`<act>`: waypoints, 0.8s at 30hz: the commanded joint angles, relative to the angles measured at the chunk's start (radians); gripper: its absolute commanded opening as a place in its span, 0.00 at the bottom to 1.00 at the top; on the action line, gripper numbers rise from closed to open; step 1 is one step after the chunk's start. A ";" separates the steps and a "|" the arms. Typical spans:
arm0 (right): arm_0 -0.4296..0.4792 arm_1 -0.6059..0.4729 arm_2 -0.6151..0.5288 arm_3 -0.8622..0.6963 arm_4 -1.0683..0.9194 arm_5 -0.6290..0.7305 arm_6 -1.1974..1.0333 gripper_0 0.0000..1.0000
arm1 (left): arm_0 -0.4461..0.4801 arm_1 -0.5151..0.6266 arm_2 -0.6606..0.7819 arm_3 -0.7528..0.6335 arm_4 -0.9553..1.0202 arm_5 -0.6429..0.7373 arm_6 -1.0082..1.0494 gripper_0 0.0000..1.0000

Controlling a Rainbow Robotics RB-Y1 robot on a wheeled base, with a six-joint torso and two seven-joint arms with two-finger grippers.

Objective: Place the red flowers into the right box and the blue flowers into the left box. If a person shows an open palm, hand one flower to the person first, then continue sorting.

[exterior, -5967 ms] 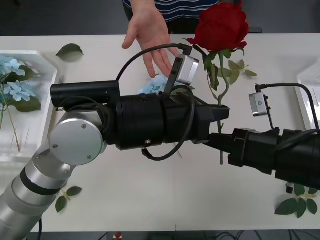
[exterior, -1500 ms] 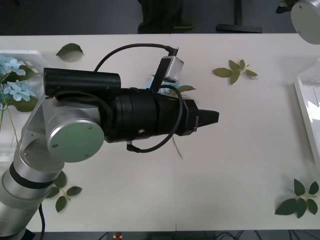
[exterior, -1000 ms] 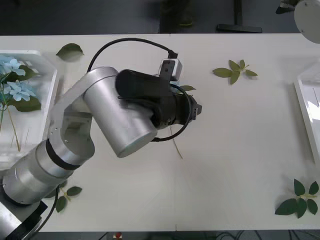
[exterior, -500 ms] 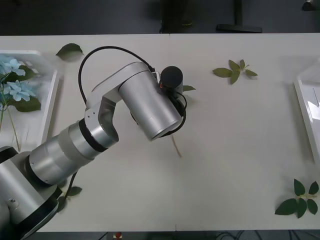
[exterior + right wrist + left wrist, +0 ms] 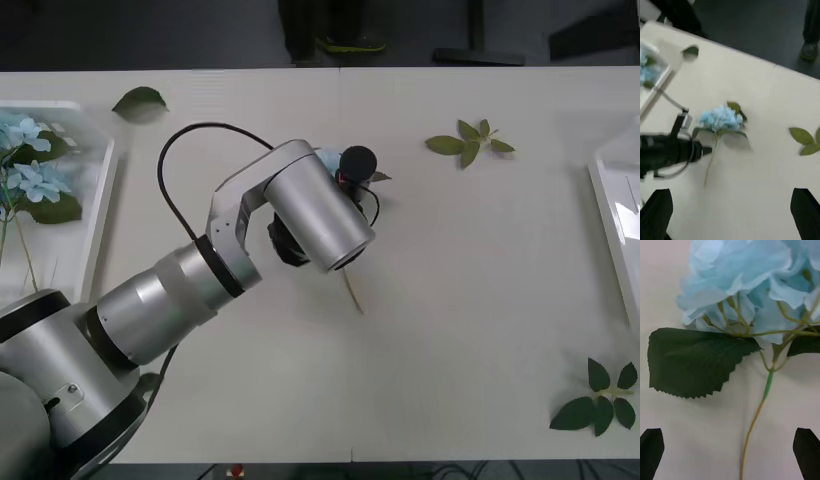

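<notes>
Mid-counter (image 5: 470, 330), left hand (image 5: 730, 455) sits directly over the lone blue flower (image 5: 720, 119), fingers (image 5: 651, 452) spread wide, stem running between them and nothing pinched. Flower lies flat on the counter, head toward the far edge, well apart from the left box (image 5: 95, 215), which already holds blue flowers. Right hand (image 5: 732, 217) hangs high above the counter, spread and empty.

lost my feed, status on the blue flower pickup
Left gripper open, low over blue flower stem. Right gripper open, raised above table. Nothing blocking.
</notes>
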State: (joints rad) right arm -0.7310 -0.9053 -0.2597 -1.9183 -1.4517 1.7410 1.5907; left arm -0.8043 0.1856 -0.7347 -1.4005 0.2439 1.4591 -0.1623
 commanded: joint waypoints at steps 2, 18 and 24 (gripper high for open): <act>0.064 0.020 -0.052 -0.022 -0.101 0.170 0.304 0.91 | -0.078 -0.038 0.009 0.120 -0.026 -0.089 0.021 1.00; 0.346 0.217 -0.021 -0.200 0.142 0.158 0.756 0.91 | -0.101 -0.074 -0.012 0.218 -0.031 -0.141 -0.154 0.97; 0.381 0.278 0.059 -0.217 0.301 0.111 0.802 0.92 | -0.098 -0.074 -0.020 0.218 -0.025 -0.141 -0.197 0.97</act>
State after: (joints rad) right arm -0.3312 -0.6411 -0.2138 -2.1124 -1.1826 1.8692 2.3611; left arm -0.8707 0.1261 -0.7385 -1.1652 0.2154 1.3167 -0.3259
